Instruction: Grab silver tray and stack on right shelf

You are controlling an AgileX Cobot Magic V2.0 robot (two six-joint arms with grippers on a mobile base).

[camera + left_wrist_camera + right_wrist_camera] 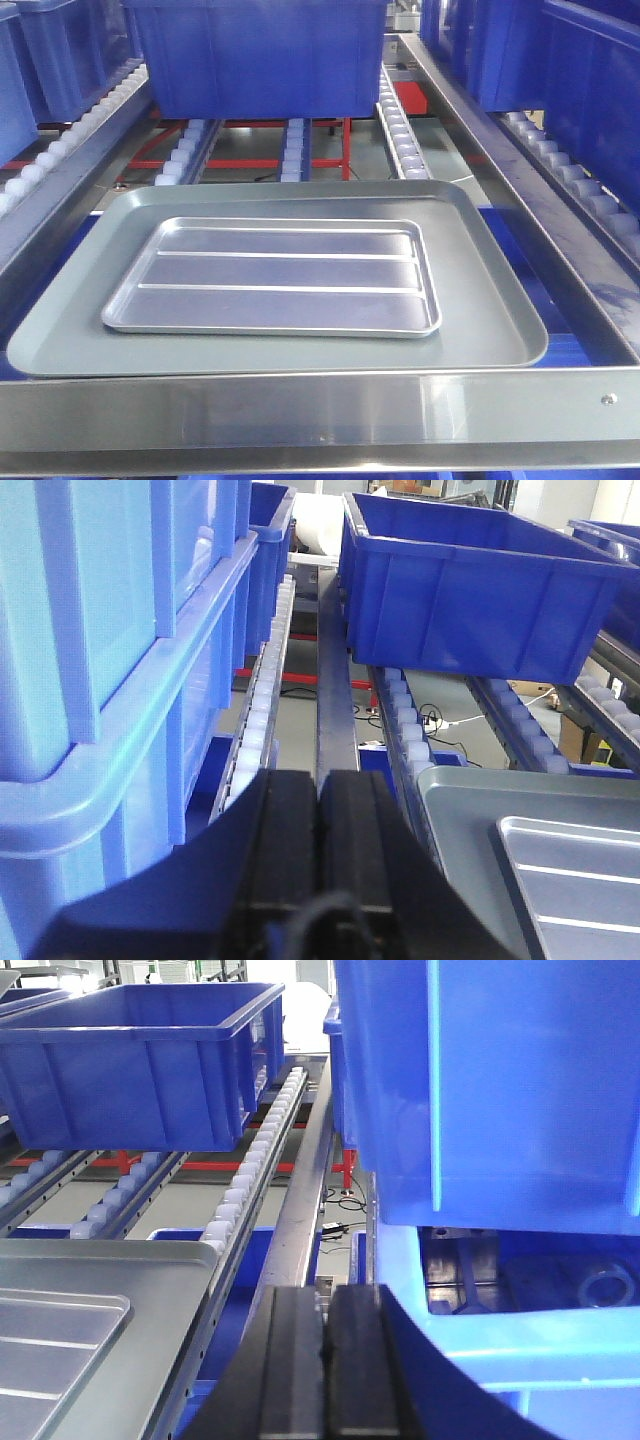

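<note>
While neither arm shows in the front view, silver tray (272,276) lies centred inside grey tray (500,310), blue bin (260,55) at 12 o'clock. Left wrist: left gripper (320,830) pressed together, tray at 4 o'clock. Right wrist: right gripper (326,1355) pressed together, tray at 8 o'clock.

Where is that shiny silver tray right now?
In the front view, the silver tray lies centred inside the larger grey tray, just behind the steel front bar.

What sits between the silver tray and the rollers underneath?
The larger dull grey tray; the silver tray lies inside it, clearest in the front view.
</note>
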